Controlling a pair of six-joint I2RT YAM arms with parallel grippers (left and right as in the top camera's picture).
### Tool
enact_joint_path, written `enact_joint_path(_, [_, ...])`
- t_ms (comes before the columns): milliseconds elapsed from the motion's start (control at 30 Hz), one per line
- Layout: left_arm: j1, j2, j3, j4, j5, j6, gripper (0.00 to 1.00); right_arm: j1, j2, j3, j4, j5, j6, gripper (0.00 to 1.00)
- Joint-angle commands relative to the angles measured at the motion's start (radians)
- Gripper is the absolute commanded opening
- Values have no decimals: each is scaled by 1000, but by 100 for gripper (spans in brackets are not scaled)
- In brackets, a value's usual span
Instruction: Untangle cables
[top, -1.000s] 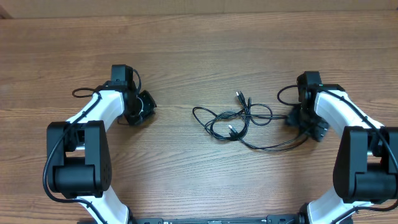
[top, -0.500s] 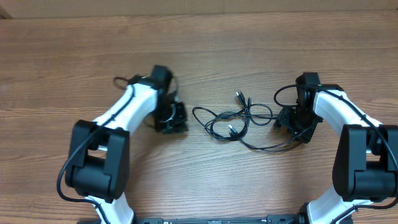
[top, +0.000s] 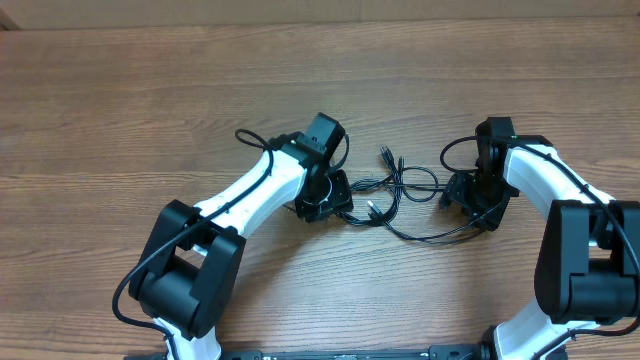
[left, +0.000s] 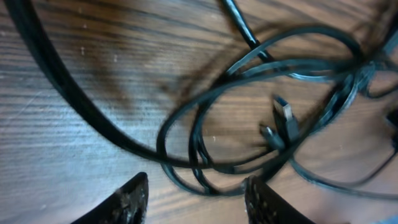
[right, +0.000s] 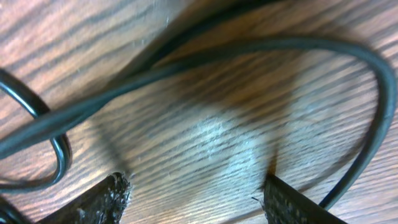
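The cables lie as a tangle of thin black loops at the middle of the wooden table, with small plugs at the ends. My left gripper is at the tangle's left edge, open. In the left wrist view the cable loops and a USB plug lie just beyond the left gripper, with nothing between its fingers. My right gripper is at the tangle's right end, open. A cable strand arcs over bare wood just past the right gripper.
A thicker black arm cable crosses the left wrist view. Each arm carries its own cable loop, the left one and the right one. The wooden table runs back to a far edge.
My left arm has swung right from the table's left side to the tangle's left edge, and its jaws have opened. My right gripper shifted slightly left.
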Motion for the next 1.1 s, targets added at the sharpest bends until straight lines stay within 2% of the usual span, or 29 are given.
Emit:
enact_joint_path(0, [-8, 9, -63, 80, -42, -106, 43, 16, 39, -28, -3, -101, -5, 70])
enact_joint_path(33, [-8, 9, -83, 120, -40, -120, 39, 23, 39, -28, -6, -128, -5, 70])
enact_joint_path(167, [-11, 9, -129, 212, -39, -130, 35, 53, 39, -28, -19, -174, -5, 68])
enact_joint_path(300, [-13, 9, -144, 265, -44, -130, 36, 109, 39, -28, -34, -174, -4, 49])
enact_joint_path(467, [-13, 9, -144, 294, -76, -130, 34, 175, 39, -30, -45, -174, 5, 40])
enact_joint_path(567, [-14, 9, -145, 298, -82, -130, 17, 210, 39, -43, -44, -170, 26, 36])
enact_joint_path(733, [-10, 9, -145, 301, -182, -130, 4, 225, 39, -72, -26, -165, 26, 32])
enact_joint_path(900, [37, 9, -145, 315, -246, -130, 4, 225, 39, -103, -23, -135, 26, 18])
enact_joint_path(1067, [157, 9, -145, 311, -260, -121, 4, 224, 39, -132, -35, -10, 26, 14])
